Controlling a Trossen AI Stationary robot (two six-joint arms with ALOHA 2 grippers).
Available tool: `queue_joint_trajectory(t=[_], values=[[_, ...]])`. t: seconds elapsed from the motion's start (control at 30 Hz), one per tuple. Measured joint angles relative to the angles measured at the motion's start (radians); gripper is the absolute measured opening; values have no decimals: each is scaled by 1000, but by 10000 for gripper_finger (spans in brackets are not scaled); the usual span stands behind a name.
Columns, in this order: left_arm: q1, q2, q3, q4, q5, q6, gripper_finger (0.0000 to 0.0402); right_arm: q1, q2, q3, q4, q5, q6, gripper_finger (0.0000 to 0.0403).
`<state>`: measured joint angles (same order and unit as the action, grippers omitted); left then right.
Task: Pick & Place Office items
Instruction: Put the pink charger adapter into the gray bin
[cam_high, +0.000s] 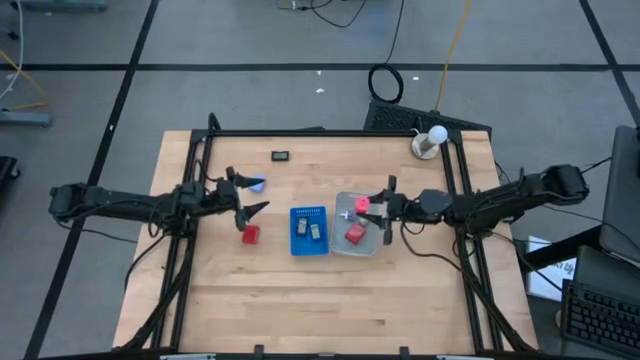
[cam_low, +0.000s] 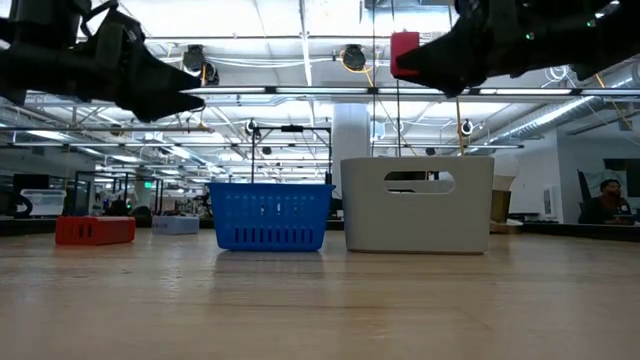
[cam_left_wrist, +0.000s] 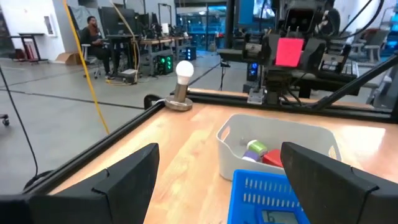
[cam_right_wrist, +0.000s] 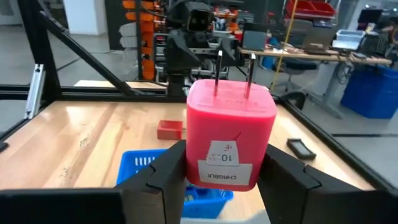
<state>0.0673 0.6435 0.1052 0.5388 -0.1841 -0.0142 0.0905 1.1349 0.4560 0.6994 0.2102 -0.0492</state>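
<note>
Right wrist view: right hand (cam_right_wrist: 214, 171) clamps pink plug block (cam_right_wrist: 231, 134) between fingers, raised.

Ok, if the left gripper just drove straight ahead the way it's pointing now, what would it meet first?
Probably the right gripper with its pink block, which sits ahead of the open left gripper in its wrist view. The gripper rides above the table, so it should pass over the blue tray and the pale bin; depth is unclear.

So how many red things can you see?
3: one red block on the table by the left gripper, one red block in the clear tray, one pink-red plug in the right gripper. More could be hidden.
</note>
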Motion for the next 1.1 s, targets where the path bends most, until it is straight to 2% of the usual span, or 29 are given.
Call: queue_joint_trajectory(t=[0.27,0.5,0.7,0.87,1.1], values=[[0,-18,-16,12,1,-11,335,-32,-62,-99,15,-1,65,150],[3,-38,-16,17,0,12,335,-32,-67,-170,44,-1,135,157],[37,-49,-15,12,-4,5,335,-32,-65,-132,-91,-1,188,149],[51,-48,-15,0,1,-7,335,-30,-52,-99,-169,-7,218,158],[51,-48,-15,-41,0,-31,335,-30,47,-26,-206,-99,251,149]])
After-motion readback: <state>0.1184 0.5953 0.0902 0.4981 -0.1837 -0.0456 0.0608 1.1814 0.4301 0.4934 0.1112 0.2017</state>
